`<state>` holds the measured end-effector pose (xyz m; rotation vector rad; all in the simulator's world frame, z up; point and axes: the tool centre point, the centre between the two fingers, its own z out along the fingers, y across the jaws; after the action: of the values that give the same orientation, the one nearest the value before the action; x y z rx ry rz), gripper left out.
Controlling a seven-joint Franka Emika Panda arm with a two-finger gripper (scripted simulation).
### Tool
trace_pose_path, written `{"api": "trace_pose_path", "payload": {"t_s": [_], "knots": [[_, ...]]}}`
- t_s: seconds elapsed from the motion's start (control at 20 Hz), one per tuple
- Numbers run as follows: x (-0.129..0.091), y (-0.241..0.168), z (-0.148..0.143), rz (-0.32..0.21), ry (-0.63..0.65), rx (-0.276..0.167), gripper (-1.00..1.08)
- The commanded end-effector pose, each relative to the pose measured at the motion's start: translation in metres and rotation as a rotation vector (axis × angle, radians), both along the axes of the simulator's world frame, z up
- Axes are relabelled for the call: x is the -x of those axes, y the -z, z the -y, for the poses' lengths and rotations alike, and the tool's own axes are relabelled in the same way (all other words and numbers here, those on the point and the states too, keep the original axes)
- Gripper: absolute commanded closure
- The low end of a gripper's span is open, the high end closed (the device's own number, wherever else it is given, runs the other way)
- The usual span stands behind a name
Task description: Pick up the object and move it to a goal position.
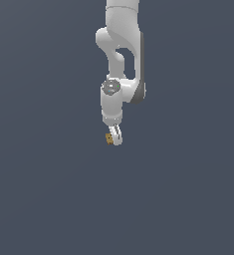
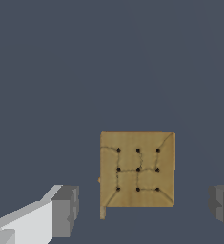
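I am holding my claw spread apart, one grey pad on one side of the block and the other pad on the far side, with open gaps showing between each pad and the block in the wrist view. Nothing is clamped yet. In the exterior view my claw is hanging low from the white arm, and the block is sitting just beside the fingertips, toward the exterior view's left of them.

I am judging that I am lining up for the grasp. To do it well, I am thinking the block needs to sit midway between the pads before I close; right now it is lying nearer to the pale-fingered pad than to the other, so a small sideways correction looks worthwhile. I should also be low enough that the pads meet the block's side faces and not its upper edge; how low I am, I cannot tell from these views.

The block is showing me a nearly square tan face, marked with dark dots and crack-like lines. Its edges are running parallel and square to the line between my pads, so the flat sides are facing the pads. It looks only slightly taller than wide, so I cannot name a clear long axis.
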<state>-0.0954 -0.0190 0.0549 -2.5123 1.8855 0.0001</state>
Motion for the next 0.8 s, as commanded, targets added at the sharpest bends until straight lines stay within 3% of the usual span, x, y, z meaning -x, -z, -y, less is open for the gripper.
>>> {"api": "trace_pose_path", "payload": {"t_s": [0.0,0.6,0.65,0.75], "knots": [[0.001,0.008,0.0,-0.001,0.001,0.0,-0.92],[0.001,0.043,0.0,-0.001,0.005,0.0,-0.92],[0.001,0.043,0.0,-0.001,0.005,0.0,1.08],[0.001,0.043,0.0,-0.001,0.005,0.0,1.08]]}}
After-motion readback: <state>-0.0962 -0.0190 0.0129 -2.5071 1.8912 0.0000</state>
